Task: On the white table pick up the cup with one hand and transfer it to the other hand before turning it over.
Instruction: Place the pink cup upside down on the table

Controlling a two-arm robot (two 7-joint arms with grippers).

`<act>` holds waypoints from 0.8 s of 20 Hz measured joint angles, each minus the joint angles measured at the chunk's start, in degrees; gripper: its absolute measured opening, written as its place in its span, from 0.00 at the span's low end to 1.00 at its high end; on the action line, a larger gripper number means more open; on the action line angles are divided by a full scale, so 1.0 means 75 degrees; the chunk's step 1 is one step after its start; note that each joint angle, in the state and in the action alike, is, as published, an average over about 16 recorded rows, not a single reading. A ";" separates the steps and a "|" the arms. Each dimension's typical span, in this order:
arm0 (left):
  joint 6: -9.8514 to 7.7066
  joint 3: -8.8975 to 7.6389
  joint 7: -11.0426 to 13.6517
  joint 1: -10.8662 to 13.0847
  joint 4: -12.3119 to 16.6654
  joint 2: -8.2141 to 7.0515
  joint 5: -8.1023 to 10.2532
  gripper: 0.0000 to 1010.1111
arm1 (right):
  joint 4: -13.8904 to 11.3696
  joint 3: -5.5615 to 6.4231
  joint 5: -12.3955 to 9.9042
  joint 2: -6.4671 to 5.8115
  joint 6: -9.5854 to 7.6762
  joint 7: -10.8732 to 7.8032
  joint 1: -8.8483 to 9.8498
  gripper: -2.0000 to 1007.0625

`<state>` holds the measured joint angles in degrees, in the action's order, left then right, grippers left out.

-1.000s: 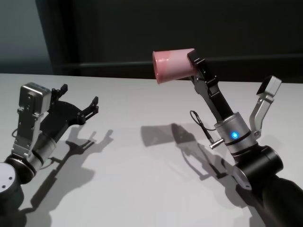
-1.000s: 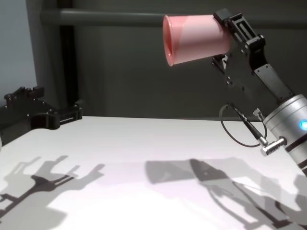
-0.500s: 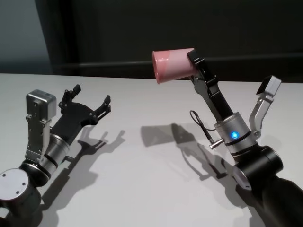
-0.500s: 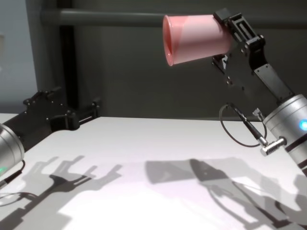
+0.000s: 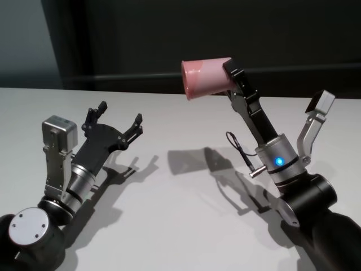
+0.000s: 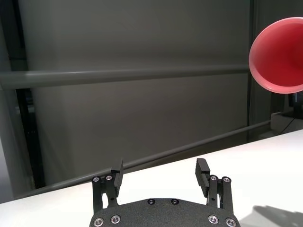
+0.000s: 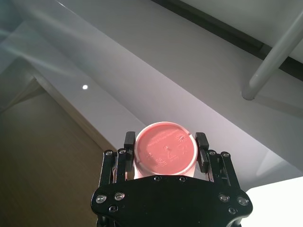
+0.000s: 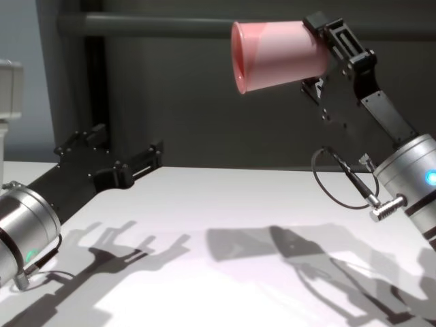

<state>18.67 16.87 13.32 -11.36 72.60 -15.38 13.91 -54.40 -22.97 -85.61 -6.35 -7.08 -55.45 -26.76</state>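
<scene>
The pink cup (image 5: 204,78) hangs high above the white table (image 5: 169,214), lying on its side with its rim pointing to the robot's left. My right gripper (image 5: 231,70) is shut on its base end; the right wrist view shows a finger on either side of the cup (image 7: 165,156). A thin black cable loop (image 8: 334,180) hangs at that wrist. My left gripper (image 5: 119,113) is open and empty, raised over the table's left part and aimed left of the cup, well apart from it. In the left wrist view the cup's mouth (image 6: 279,54) faces my open left gripper (image 6: 160,168).
A dark wall with a grey horizontal rail (image 8: 170,24) stands behind the table's far edge. Shadows of both arms and the cup fall on the tabletop (image 8: 238,204). Nothing else lies on the table.
My left arm has moved rightward and forward toward the cup, its fingers staying open. The right arm and the cup have not moved.
</scene>
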 joint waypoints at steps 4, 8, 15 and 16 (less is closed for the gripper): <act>0.0198 -0.0004 0.0081 -0.0052 -0.0163 0.0082 -0.0017 0.99 | -0.0004 -0.0005 0.0000 -0.0005 -0.0002 -0.0008 0.0002 0.74; 0.0271 -0.0008 0.0139 -0.0084 -0.0232 0.0103 -0.0021 0.99 | -0.0110 -0.0040 0.0016 -0.0082 0.0015 0.0062 0.0057 0.74; 0.0257 -0.0008 0.0138 -0.0090 -0.0220 0.0090 -0.0022 0.99 | -0.0641 -0.0191 0.0194 -0.0423 0.0172 0.0508 0.0284 0.74; 0.0251 -0.0007 0.0136 -0.0089 -0.0215 0.0088 -0.0022 0.99 | -0.0757 -0.0230 0.0255 -0.0493 0.0213 0.0627 0.0325 0.74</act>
<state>20.55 16.82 14.34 -12.03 70.98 -14.73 13.74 -60.08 -24.69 -83.70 -10.05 -5.48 -50.74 -24.33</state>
